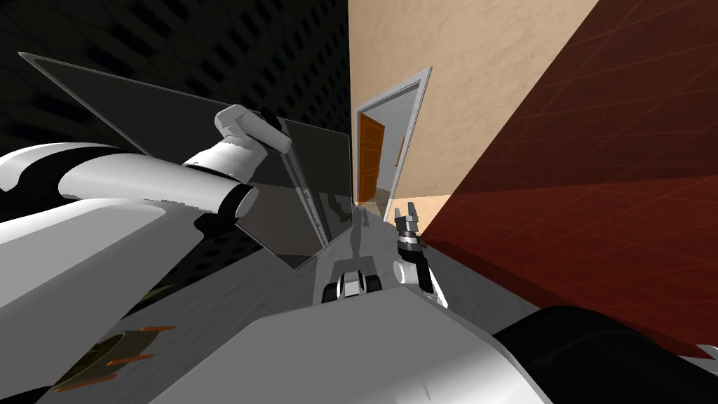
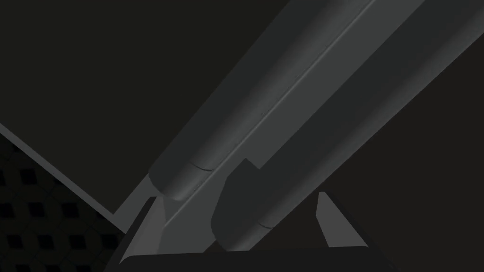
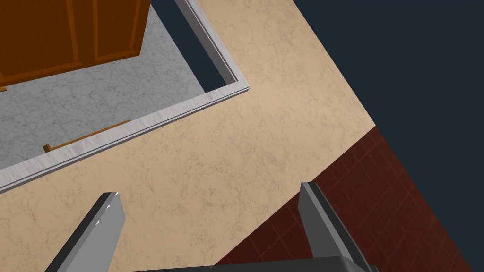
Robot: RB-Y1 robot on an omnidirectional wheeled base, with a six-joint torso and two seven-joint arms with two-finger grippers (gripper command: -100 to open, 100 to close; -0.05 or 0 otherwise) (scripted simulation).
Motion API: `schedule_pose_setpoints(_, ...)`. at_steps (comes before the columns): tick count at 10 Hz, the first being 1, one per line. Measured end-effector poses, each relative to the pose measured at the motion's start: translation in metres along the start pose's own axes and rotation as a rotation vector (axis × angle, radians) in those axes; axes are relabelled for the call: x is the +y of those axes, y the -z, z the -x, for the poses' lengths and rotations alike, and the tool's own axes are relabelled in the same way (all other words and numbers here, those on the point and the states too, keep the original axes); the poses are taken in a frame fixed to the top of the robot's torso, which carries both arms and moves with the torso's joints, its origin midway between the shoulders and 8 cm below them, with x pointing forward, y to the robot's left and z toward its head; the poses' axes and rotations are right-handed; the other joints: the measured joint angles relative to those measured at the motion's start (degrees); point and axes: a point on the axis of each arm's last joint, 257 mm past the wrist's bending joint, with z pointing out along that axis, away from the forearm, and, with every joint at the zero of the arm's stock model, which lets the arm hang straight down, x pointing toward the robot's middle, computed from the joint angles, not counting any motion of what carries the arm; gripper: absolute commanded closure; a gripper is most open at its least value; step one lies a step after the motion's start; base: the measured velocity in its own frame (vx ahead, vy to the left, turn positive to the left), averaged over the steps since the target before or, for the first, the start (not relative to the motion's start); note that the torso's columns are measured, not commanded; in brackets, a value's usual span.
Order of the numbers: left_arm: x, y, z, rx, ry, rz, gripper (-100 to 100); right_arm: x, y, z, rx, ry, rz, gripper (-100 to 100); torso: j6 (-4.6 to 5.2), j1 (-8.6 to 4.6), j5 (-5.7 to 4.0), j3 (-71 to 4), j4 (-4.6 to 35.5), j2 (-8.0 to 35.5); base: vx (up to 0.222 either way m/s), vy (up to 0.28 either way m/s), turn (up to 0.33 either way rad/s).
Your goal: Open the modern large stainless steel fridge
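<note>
Our left hand (image 2: 236, 198) is spread, its fingers (image 2: 331, 222) straddling the dark bar handles (image 2: 283, 104) of the fridge (image 1: 161, 119) on our left. We should close firmly on one bar, then pull along the door's arc. Our right hand (image 3: 215, 231) hangs spread, idle.

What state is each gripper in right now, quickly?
Left gripper: open, two dark handle bars between its blades, not gripped.
Right gripper: open, holding nothing.

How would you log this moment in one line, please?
left claw: open, straddling fridge handle | right claw: open, empty | grasp: not yet closed
</note>
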Motion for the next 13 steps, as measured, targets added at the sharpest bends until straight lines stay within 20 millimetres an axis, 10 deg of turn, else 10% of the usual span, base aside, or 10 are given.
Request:
schedule_pose_setpoints(1, 0.0, 0.0, 0.003, -0.002, 0.001, 0.002, -100, 0.0, 0.0, 0.0, 0.0, 0.0, 0.0, 0, -0.02, 0.13, 0.02, -0.1, 0.0, -0.3, 0.071, 0.028, -0.009)
schedule_pose_setpoints(2, -0.001, 0.0, 0.004, -0.003, 0.001, 0.001, 100, 0.0, 0.0, 0.0, 0.0, 0.0, 0.0, 0, -0.04, 0.06, 0.02, -0.1, 0.0, -0.2, 0.008, 0.005, 0.022)
schedule_pose_setpoints(13, -0.065, 0.026, -0.053, 0.113, -0.005, -0.12, 100, 0.0, 0.0, 0.0, 0.0, 0.0, 0.0, 0, 0.19, -0.01, -0.14, -0.1, 0.1, -0.2, -0.126, 0.125, -0.066)
